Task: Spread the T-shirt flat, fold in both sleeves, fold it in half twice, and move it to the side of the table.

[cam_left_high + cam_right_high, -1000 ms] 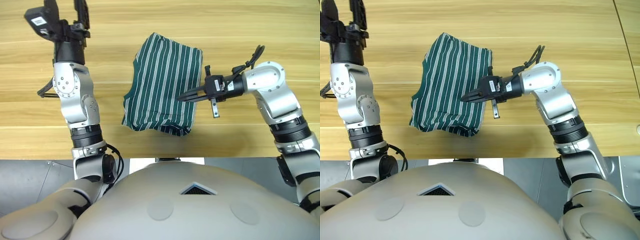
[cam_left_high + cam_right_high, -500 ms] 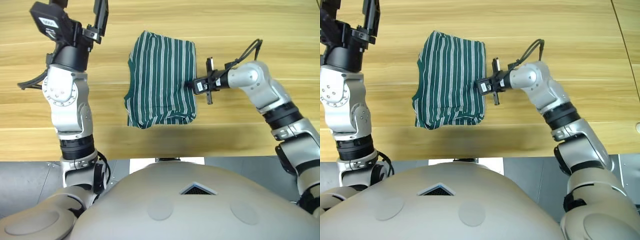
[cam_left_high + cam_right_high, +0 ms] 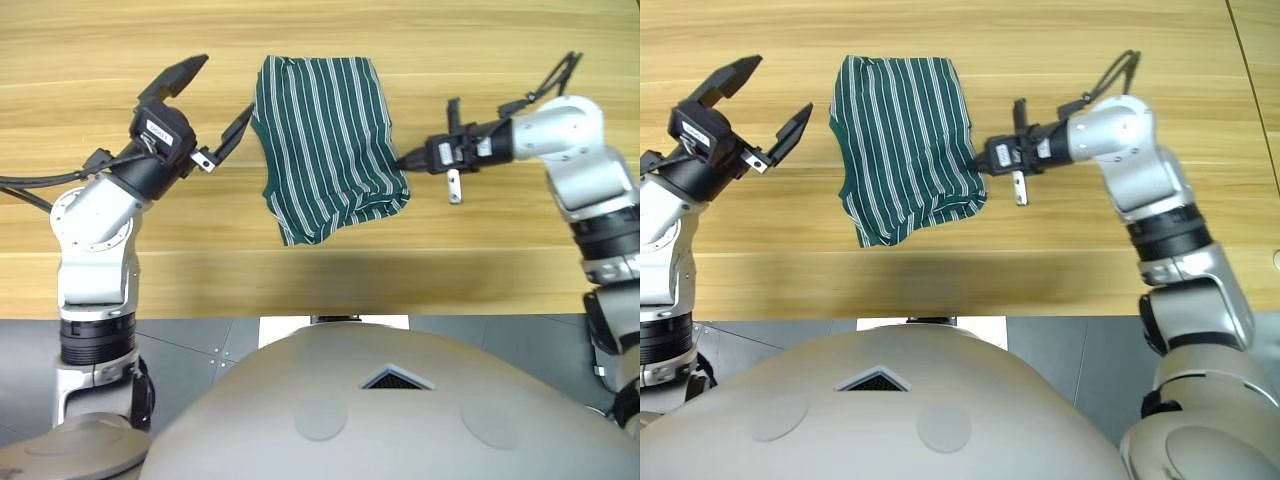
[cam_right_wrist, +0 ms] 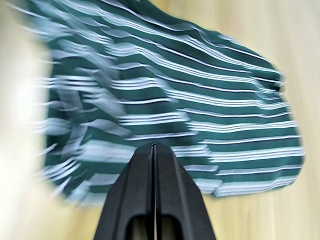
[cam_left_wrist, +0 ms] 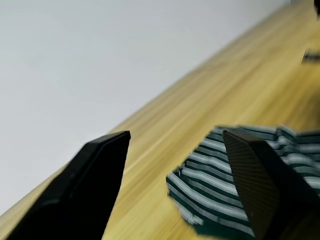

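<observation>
The left pincer (image 3: 227, 82) has its black fingers spread wide and holds nothing, apart from the garment, at the garment's 9 o'clock. The right pincer (image 3: 400, 163) has tapered black fingers pressed together, tips at the garment's 3 o'clock edge. The folded, dark-green, white-striped T-shirt (image 3: 325, 140) is a soft, rumpled rectangle lying mid-way across the pale, wood-grained plank desk (image 3: 500, 60).
</observation>
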